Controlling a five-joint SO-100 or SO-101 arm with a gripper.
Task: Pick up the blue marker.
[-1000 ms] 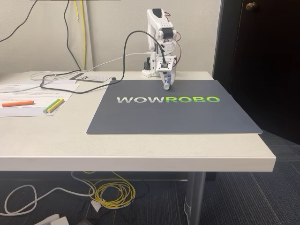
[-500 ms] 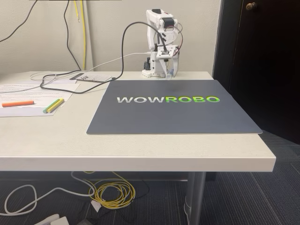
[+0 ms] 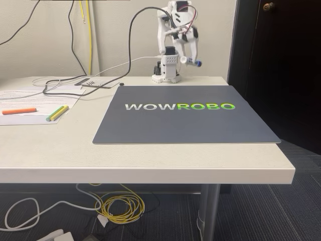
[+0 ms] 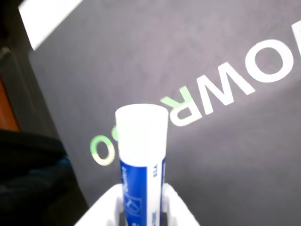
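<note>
The blue marker (image 3: 194, 63) hangs in the air above the back edge of the dark mat (image 3: 185, 120), its blue cap pointing right in the fixed view. My gripper (image 3: 187, 61) is shut on it, with the white arm folded high over its base (image 3: 166, 76). In the wrist view the marker (image 4: 141, 150) sticks up from between the white fingers (image 4: 174, 200); its white end and blue label show against the mat far below.
An orange pen (image 3: 19, 111) and a yellow and a green pen (image 3: 57, 113) lie on papers at the table's left. Cables (image 3: 75, 85) trail across the back left. The table's right edge borders a dark door (image 3: 281, 70).
The gripper rose from the mat's back edge with the marker in it. The marker has swung from pointing down to nearly level, well above the table.
</note>
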